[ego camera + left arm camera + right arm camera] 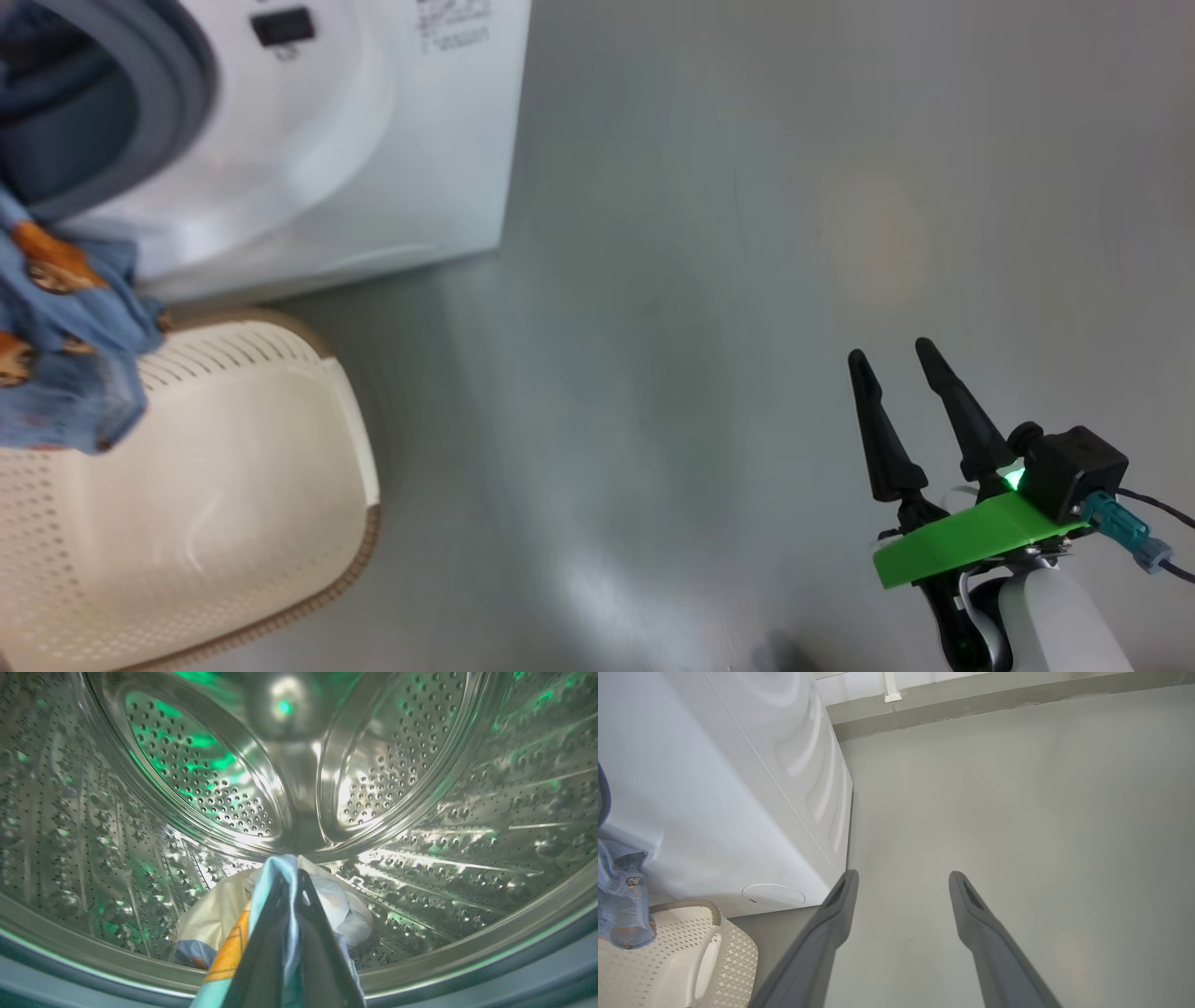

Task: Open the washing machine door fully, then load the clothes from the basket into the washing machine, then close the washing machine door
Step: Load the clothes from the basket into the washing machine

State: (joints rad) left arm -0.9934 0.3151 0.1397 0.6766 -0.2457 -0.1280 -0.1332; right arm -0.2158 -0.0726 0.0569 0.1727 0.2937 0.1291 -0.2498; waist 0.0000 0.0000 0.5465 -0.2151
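A smooth, pale grey floor (747, 280) spreads across the room, slightly glossy, with soft whitish patches of reflected light and one faint warm blotch. In the right wrist view it meets a darker grey skirting band (1017, 695) at the foot of a white wall (952, 677). A narrow white strip (891, 686) runs down that wall to the band.
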